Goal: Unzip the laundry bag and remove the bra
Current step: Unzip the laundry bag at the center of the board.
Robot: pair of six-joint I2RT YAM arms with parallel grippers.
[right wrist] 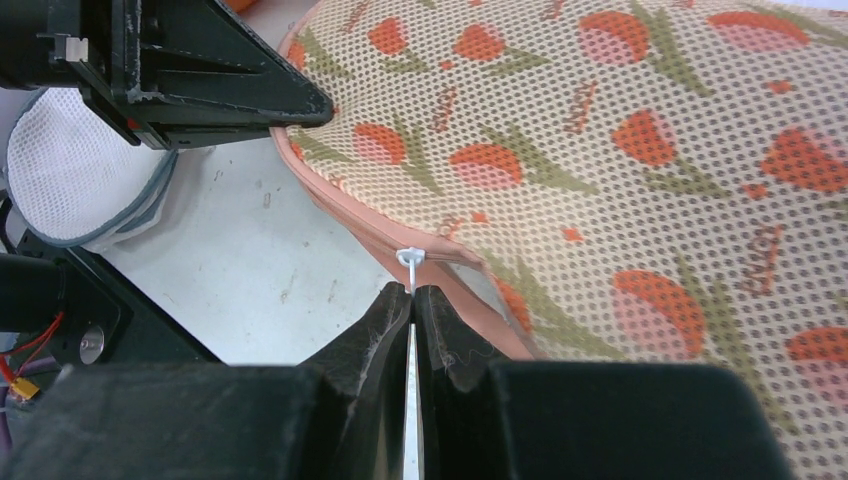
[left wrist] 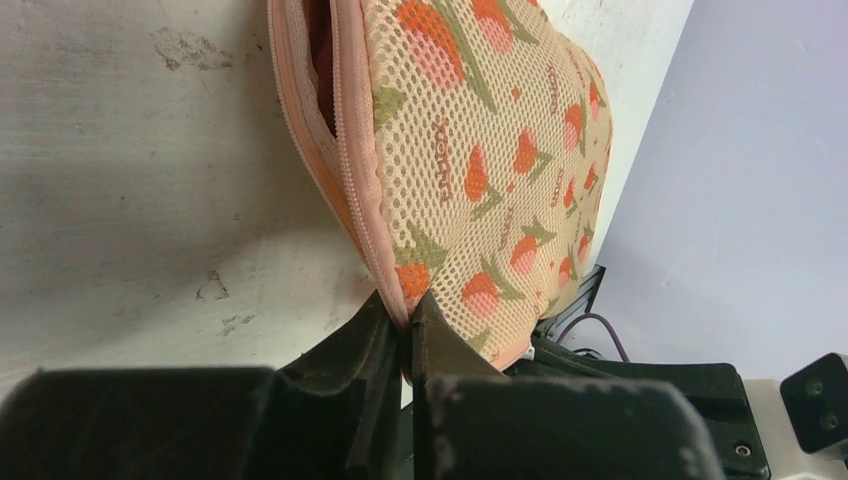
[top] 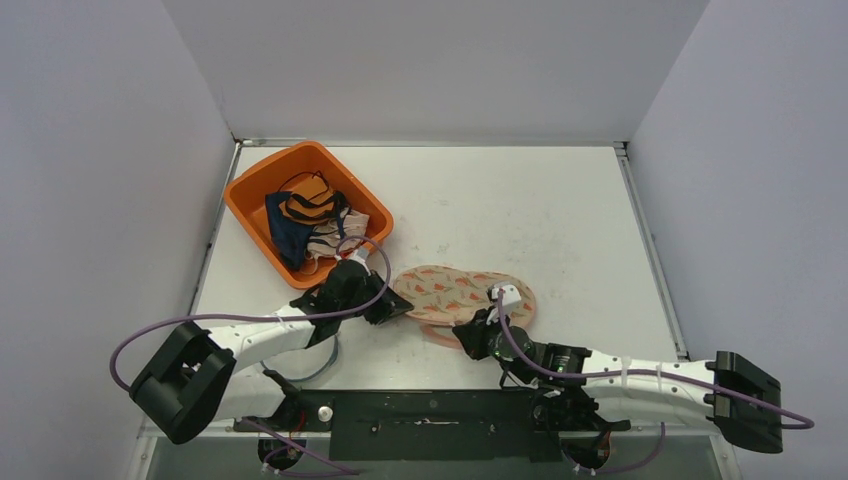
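Note:
The laundry bag is a peach mesh pouch printed with tulips, lying flat near the table's front middle. My left gripper is shut on the pink zipper seam at the bag's left edge. In the left wrist view the zipper gapes a little further along that seam, showing a dark inside. At the bag's near edge my right gripper is shut on the white zipper pull; it is also seen from above. The bra is hidden.
An orange basket holding several garments stands at the back left, just behind the left arm. A white mesh pouch with a grey rim lies on the table beside the left gripper. Walls enclose the table on three sides.

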